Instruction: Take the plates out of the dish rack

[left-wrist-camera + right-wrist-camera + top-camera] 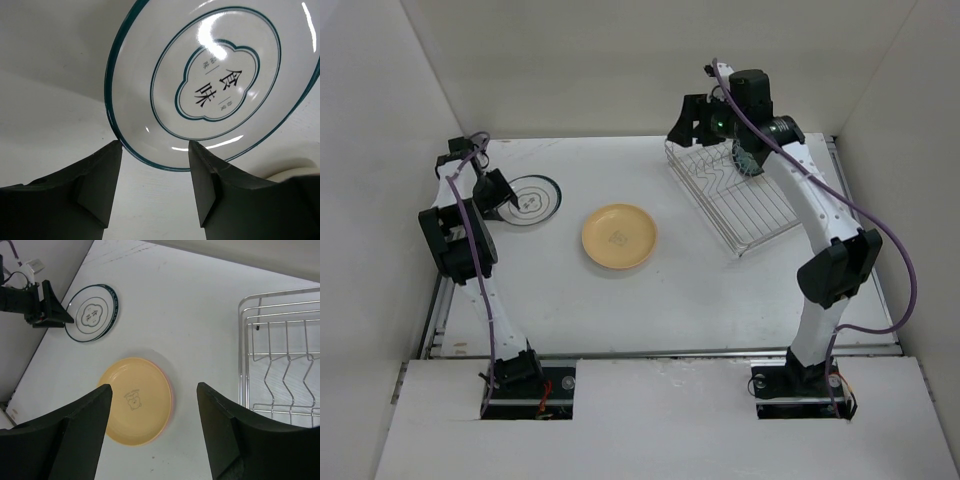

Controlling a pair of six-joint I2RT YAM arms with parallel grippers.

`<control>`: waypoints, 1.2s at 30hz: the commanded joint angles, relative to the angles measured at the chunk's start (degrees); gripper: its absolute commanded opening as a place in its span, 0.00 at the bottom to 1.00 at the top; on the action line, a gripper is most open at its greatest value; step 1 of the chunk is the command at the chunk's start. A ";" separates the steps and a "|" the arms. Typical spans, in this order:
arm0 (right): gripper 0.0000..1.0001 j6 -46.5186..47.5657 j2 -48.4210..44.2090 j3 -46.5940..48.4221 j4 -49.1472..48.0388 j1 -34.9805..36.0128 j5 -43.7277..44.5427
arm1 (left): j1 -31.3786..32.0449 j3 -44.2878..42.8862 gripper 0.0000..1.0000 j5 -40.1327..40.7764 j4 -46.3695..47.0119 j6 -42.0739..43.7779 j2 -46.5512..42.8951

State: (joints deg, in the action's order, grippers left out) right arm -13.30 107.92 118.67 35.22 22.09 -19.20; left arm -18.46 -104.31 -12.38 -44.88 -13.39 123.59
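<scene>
The white plate with a dark teal rim [533,200] lies tilted on the table at the left; it also shows in the left wrist view [210,80] and the right wrist view [92,313]. My left gripper [498,193] [155,147] is open, its fingertips at the plate's near rim, holding nothing. A yellow-tan plate [619,237] [135,401] lies mid-table, with a pink edge showing under its right side. The silver wire dish rack [735,195] [280,355] stands at the right. My right gripper [692,122] [155,390] is open and empty, held high beside the rack's left end.
White walls close in the table at the back and both sides. A dark teal plate stands at the rack's far end under the right arm. The rack slots seen from the right wrist hold no plates.
</scene>
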 commanded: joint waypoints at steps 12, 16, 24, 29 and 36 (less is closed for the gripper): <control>0.75 -1.46 -2.63 2.09 0.90 -2.93 4.86 | 0.00 -5.38 0.53 -0.11 -3.02 1.61 1.75; 0.77 -4.62 -1.41 4.37 3.88 -4.41 18.29 | 0.00 -3.89 0.53 2.80 -3.02 1.61 -1.77; 0.74 -5.16 9.32 15.88 10.48 -12.50 35.37 | 0.00 -3.35 0.54 4.03 -3.02 3.28 -8.28; 0.55 0.46 14.33 17.12 5.22 -13.74 40.54 | 0.53 -4.67 0.55 4.03 -5.56 5.30 -10.12; 0.48 3.81 19.43 18.61 0.37 -14.88 46.89 | 0.53 -0.55 0.55 3.51 -4.60 8.37 -18.63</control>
State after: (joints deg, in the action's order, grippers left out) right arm -11.79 128.53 134.19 40.69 7.20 22.87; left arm -18.31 -106.45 -8.86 -48.82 -7.75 112.51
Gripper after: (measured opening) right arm 0.479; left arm 0.546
